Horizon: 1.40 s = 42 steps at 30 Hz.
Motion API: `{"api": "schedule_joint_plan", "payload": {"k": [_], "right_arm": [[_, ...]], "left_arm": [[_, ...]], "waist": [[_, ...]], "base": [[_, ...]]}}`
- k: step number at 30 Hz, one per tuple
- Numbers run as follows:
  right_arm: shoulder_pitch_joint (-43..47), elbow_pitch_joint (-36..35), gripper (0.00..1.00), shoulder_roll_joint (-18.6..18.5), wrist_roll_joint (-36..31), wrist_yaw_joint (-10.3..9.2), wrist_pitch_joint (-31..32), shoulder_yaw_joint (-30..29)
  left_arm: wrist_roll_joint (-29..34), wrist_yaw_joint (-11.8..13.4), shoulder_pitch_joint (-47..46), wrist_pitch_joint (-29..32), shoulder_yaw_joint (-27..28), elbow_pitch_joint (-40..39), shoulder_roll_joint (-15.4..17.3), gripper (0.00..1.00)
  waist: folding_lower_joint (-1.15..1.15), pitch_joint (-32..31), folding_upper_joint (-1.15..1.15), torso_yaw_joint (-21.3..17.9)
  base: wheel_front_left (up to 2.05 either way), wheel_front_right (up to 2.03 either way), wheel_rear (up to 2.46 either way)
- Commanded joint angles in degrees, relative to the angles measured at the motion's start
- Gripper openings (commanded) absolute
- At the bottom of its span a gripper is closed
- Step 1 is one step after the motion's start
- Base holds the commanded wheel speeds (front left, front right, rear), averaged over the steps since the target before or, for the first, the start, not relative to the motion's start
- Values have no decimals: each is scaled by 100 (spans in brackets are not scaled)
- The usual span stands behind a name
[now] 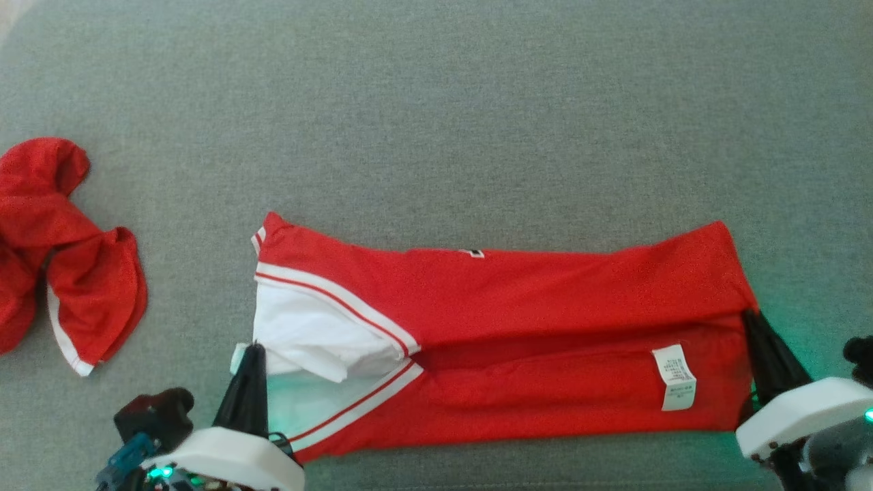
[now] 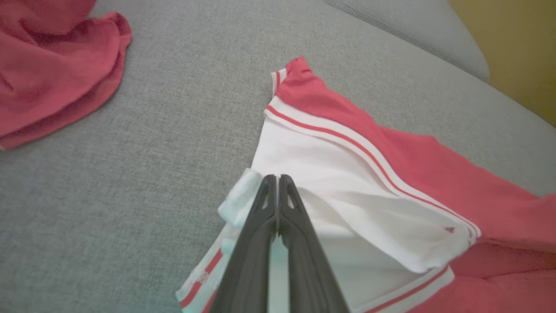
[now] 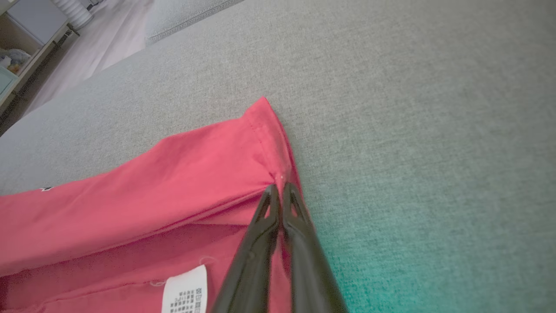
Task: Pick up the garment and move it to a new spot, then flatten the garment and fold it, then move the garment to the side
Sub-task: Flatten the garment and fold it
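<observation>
Left gripper (image 1: 252, 349), at the lower left of the head view, has its two dark fingers pressed together on the white neck edge of the garment (image 1: 518, 307). At the far right, the right gripper (image 1: 751, 315) is likewise closed, pinching the garment's red end. The garment is a red sports shirt with white striped trim. It lies folded into a long band across the near part of a grey cushion (image 1: 436, 102), with a white care label (image 1: 674, 377) facing up. A crumpled red cloth (image 1: 68, 259) lies well apart at the left.

From the left wrist view, the left gripper (image 2: 276, 179) shows no gap between its fingers, and a small bunch of white fabric is caught at the tips. The yellow wall (image 2: 521, 52) stands beyond the cushion's seam.

From the right wrist view, the right gripper (image 3: 279, 188) nips the hem just below the garment's corner, and the cloth puckers at the tips. A pale floor (image 3: 100, 43) and a low shelf unit (image 3: 21, 48) show past the cushion's edge.

The fabric looks thin, light and limp, probably slightly slippery. It would likely sag between the two grips and drag on the woven cushion. Hems and trimmed edges seem the firmest places to take hold. Both ends should probably be raised together to keep the fold from opening.
</observation>
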Motion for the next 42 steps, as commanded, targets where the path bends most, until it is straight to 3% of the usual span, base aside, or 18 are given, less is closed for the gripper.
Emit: {"api": "schedule_joint_plan", "payload": {"k": [1, 2, 3, 4, 8, 16, 24, 31, 35, 42], "right_arm": [[39, -91, 0, -24, 46, -4, 19, 62], [74, -39, 40, -6, 54, -4, 43, 74], [103, 5, 100, 12, 62, -4, 60, 96], [120, 26, 100, 27, 61, -4, 54, 133], [184, -104, 100, 74, 43, -4, -140, 222], [41, -1017, 100, 4, -550, -4, -916, 365], [5, -1797, 100, -14, -930, -4, -937, 487], [58, -1941, 100, 26, -981, -4, -842, 482], [130, -1628, 100, 39, -956, -4, -752, 340], [279, -148, 100, -98, -701, -4, -580, -120]], "left_arm": [[-73, -2, -107, 27, 208, -161, 88, 0], [-133, -46, -85, 52, 167, -102, 50, 0], [-180, -98, -73, 94, 110, -24, 25, 82], [-203, -125, -69, 89, 83, 47, -2, 100], [-5, -144, -118, -264, 58, 328, -38, 100], [1055, -67, -660, -1835, 83, 540, -6, 100], [1416, -240, -1194, -2091, 149, 788, 43, 100], [1452, -248, -1358, -2022, 111, 957, 74, 100], [1527, -269, -1468, -2088, 121, 951, 24, 100], [1637, -469, -1667, -2146, 60, 1027, -175, 100]], "waist": [[1, -58, 0, 20], [1, -90, 0, 29], [1, -124, 0, 32], [1, -158, 0, 23], [1, -293, 0, -4], [1, -574, 0, -21], [1, -720, 0, 14], [1, -647, 0, 48], [1, -566, 0, 151], [1, -447, 0, 421]], "base": [[0, 0, 0], [0, 0, 0], [0, 0, 0], [0, 0, 0], [0, 0, 0], [0, 0, 0], [0, 0, 0], [0, 0, 0], [0, 0, 0], [0, 0, 0]]}}
